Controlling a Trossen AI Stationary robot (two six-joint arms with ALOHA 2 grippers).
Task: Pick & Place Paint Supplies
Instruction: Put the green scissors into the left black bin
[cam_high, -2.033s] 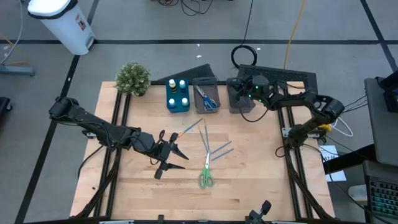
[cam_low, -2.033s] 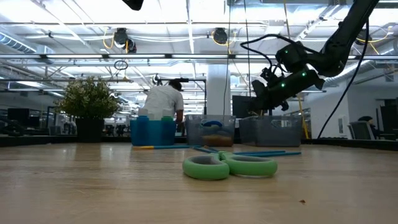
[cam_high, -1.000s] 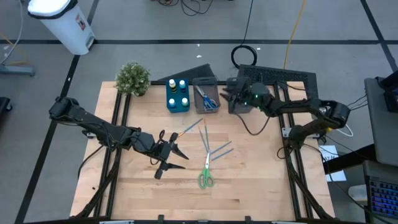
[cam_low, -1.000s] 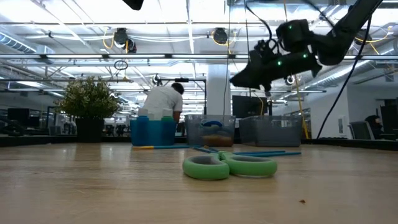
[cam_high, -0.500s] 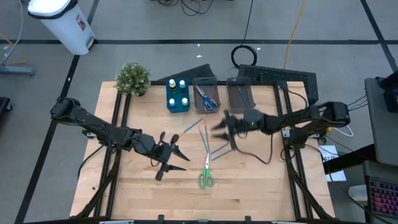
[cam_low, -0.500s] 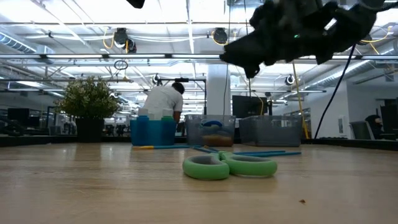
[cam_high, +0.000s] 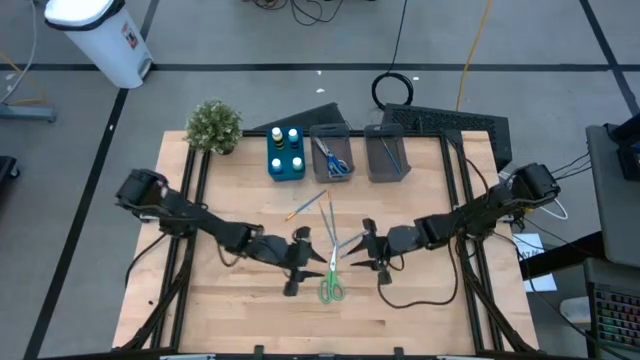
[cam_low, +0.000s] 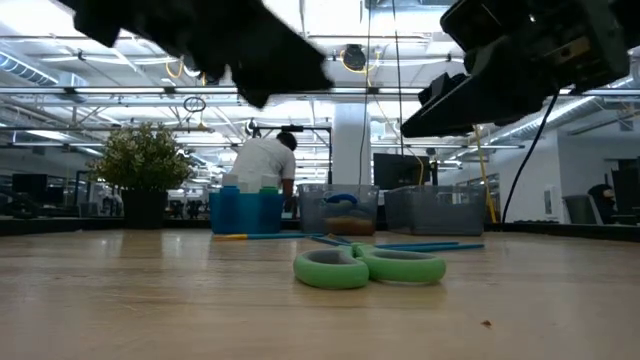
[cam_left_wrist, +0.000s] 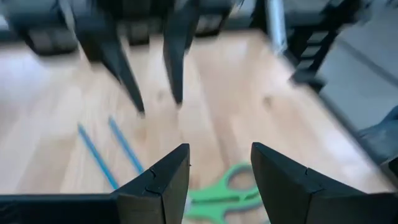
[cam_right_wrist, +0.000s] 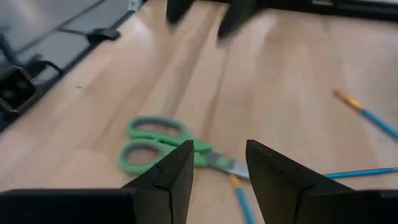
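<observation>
We see both sets of jaws standing apart with nothing between them. The left gripper (cam_high: 300, 262) hangs low over the middle of the wooden table (cam_high: 400, 305), its two fingers spread, just to the left of the green-handled scissors (cam_high: 331, 282). The right gripper (cam_high: 366, 248) faces it from the other side, fingers likewise spread and holding nothing, just right of the scissors' blades. In the left wrist view we look past that arm's own dark fingers (cam_left_wrist: 163, 180) at the green handles (cam_left_wrist: 227, 190) on the wood below, with the other arm's two fingers further off. In the right wrist view the scissors (cam_right_wrist: 165, 146) lie flat just ahead of the spread fingers (cam_right_wrist: 171, 174).

The scissors rest closed on the table, handles toward the near edge and blades pointing toward the bins. Around the blades we see several thin blue brushes (cam_high: 310, 203) scattered on the wood, some crossing one another.

Along the far side of the table stand three bins in a row: a blue bin (cam_high: 273, 169) holding small bottles (cam_high: 294, 135), a grey bin (cam_high: 331, 130) with scissors inside, and another grey bin (cam_high: 386, 175) with thin brushes in it. A small potted plant (cam_high: 213, 125) sits left of the blue bin. In the low view a person (cam_low: 262, 160) shows in the room behind the table.
</observation>
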